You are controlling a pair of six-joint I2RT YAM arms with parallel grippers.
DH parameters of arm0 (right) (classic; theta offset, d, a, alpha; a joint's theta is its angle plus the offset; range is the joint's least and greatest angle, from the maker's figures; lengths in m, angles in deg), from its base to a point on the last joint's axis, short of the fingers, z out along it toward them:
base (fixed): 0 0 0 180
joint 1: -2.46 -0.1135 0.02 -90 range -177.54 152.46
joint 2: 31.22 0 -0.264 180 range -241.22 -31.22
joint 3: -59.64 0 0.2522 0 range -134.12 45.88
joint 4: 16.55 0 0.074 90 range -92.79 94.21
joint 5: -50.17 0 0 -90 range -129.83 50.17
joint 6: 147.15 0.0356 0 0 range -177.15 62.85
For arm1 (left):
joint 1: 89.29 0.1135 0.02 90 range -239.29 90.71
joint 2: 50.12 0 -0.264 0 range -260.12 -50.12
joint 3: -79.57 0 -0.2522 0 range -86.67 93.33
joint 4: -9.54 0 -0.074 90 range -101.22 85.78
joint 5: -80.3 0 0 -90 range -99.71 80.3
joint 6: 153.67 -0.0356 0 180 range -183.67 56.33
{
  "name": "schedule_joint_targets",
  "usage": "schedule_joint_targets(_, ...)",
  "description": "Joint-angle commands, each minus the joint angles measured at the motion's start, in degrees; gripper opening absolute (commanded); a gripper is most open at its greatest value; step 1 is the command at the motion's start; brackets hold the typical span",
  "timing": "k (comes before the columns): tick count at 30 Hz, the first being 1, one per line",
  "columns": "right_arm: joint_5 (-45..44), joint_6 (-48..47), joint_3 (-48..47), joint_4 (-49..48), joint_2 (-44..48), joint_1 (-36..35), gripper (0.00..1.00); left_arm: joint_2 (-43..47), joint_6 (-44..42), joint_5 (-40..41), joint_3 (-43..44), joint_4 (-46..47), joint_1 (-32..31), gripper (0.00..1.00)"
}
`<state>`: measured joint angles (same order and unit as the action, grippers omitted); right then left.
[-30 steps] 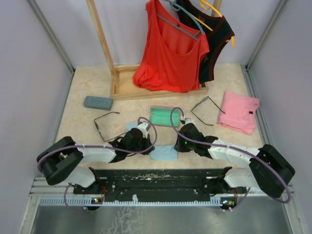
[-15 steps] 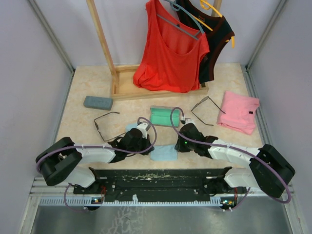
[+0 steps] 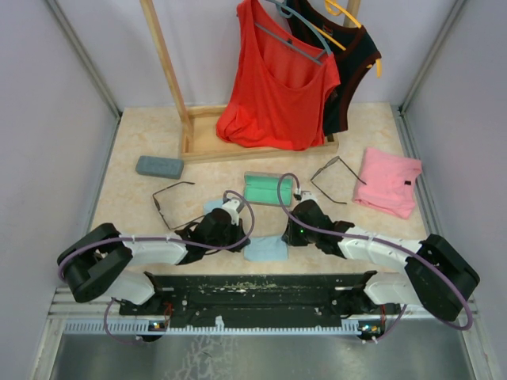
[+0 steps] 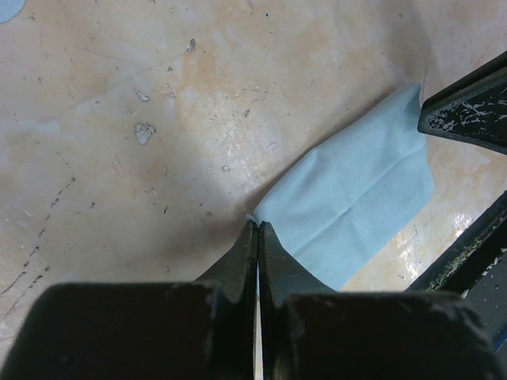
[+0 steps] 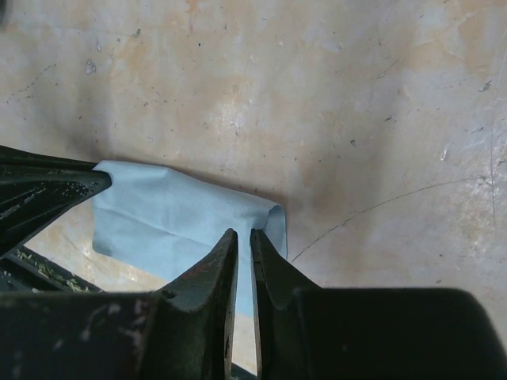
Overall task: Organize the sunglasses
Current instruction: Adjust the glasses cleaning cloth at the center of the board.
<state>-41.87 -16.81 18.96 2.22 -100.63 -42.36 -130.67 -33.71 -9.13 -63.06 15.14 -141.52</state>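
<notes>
One pair of sunglasses (image 3: 171, 203) lies open on the table just beyond my left arm. The other pair (image 3: 336, 179) lies at the right, by the pink cloth. A light blue wiping cloth (image 3: 266, 248) lies folded between my two grippers. My left gripper (image 3: 241, 238) is shut on the cloth's left corner (image 4: 348, 206), low over the table. My right gripper (image 3: 287, 237) pinches the cloth's right edge (image 5: 174, 214), its jaws standing a thin slit apart; the edge curls up beside its fingertips (image 5: 265, 241).
An open green case (image 3: 264, 188) lies just beyond the grippers and a grey case (image 3: 158, 166) at the far left. A second light blue cloth (image 3: 212, 207) shows by my left wrist. A pink garment (image 3: 388, 182) lies at the right, and a wooden rack (image 3: 198, 142) with hanging tops stands behind.
My right gripper has edged slightly towards the cloth. The cloth, the left gripper and both pairs of sunglasses have stayed where they were.
</notes>
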Motion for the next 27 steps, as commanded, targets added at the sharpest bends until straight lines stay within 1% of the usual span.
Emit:
schedule_joint_targets(1, 0.44, 0.53, 0.93, -3.60, 0.12, 0.55, 0.15, 0.66, -0.43, -0.14, -0.85, -0.63, 0.45, 0.00)
schedule_joint_targets(7, 0.92, 0.63, 1.28, -3.42, 0.04, 0.56, 0.19, 0.58, -0.55, -0.22, -0.80, -0.63, 0.40, 0.00)
schedule_joint_targets(19, 0.57, 0.57, 2.09, -2.62, 0.44, 0.60, 0.19, 0.49, -0.59, -0.49, -0.85, -0.55, 0.52, 0.00)
schedule_joint_targets(27, 1.92, 0.61, 2.04, -4.92, -0.21, 0.57, 0.19, 0.57, -0.68, -0.58, -1.02, -0.63, 0.49, 0.00)
